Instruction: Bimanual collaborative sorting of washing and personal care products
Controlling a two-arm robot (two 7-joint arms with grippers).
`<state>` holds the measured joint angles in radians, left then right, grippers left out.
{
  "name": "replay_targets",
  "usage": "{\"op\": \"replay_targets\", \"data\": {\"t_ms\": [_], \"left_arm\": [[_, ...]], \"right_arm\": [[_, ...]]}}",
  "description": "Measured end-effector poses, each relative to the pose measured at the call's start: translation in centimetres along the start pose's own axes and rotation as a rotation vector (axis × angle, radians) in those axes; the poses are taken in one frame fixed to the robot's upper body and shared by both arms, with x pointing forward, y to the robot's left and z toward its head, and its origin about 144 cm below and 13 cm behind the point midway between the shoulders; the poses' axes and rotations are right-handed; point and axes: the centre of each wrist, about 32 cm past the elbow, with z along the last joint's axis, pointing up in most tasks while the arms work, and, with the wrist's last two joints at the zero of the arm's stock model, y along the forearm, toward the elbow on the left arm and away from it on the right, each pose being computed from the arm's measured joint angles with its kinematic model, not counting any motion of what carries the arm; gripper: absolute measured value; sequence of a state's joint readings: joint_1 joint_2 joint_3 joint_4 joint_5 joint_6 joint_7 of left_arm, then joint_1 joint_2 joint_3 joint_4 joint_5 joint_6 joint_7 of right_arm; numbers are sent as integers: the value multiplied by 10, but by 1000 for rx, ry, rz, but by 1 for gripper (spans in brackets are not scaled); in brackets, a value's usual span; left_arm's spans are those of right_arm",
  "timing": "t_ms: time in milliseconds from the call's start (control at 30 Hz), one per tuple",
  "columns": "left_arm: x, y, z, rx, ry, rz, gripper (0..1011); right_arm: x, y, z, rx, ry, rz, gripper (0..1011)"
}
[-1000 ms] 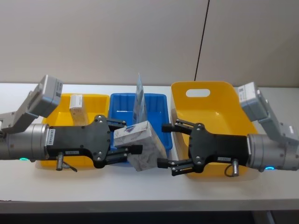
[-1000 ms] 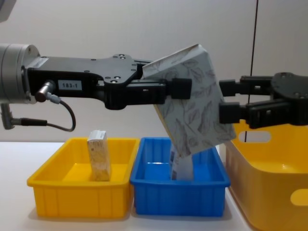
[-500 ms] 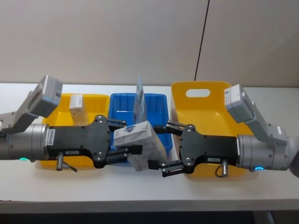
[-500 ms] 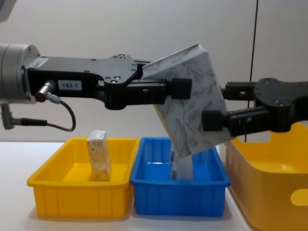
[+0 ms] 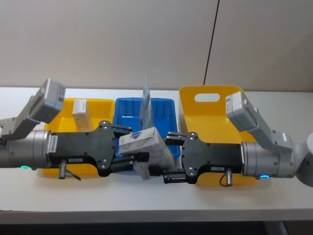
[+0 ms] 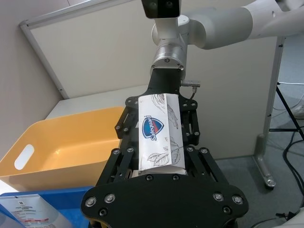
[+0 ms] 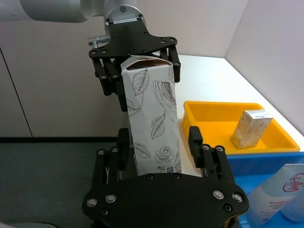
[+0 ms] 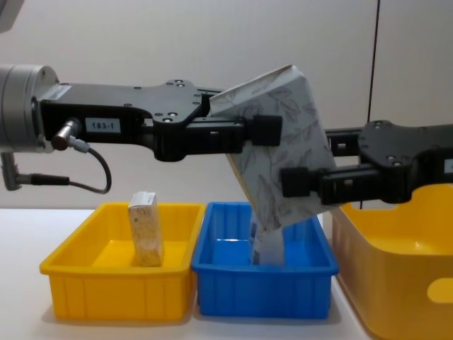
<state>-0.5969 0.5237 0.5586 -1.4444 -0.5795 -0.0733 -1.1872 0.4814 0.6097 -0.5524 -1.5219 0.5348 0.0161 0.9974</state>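
My left gripper [image 5: 133, 148] is shut on the pale leaf-print boxed pack [image 5: 146, 142], holding it tilted in the air above the blue tray [image 8: 262, 273]. The right gripper [image 5: 168, 157] has its fingers open on either side of the pack's other end [image 7: 152, 123], with small gaps showing. From the side, the pack [image 8: 283, 156] hangs between the left gripper [image 8: 262, 131] and the right gripper [image 8: 301, 180]. A light-blue and white tube [image 5: 145, 105] stands in the blue tray. A small beige carton [image 5: 79, 112] stands in the left yellow tray [image 5: 100, 105].
A large yellow basket [image 5: 220, 115] with a handle cut-out sits to the right of the blue tray, under my right arm. The three containers stand in a row on the white table, with a wall close behind.
My right gripper has moved left from over the yellow basket until its open fingers straddle the pack. The left gripper and the pack have stayed still.
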Motion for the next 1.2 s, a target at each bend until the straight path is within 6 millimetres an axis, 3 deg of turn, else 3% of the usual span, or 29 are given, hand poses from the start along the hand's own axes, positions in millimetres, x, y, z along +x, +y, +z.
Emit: {"op": "replay_targets", "data": {"t_ms": [433,900,1200], "left_arm": [[0,0,0,0,0,0,378],[0,0,0,0,0,0,378],[0,-1,0,-1,0,-1,617]], "right_arm": [[0,6,0,3,-17,10,370],[0,7,0,3,-24,11,357],[0,8,0,4,-26,12,357]]}}
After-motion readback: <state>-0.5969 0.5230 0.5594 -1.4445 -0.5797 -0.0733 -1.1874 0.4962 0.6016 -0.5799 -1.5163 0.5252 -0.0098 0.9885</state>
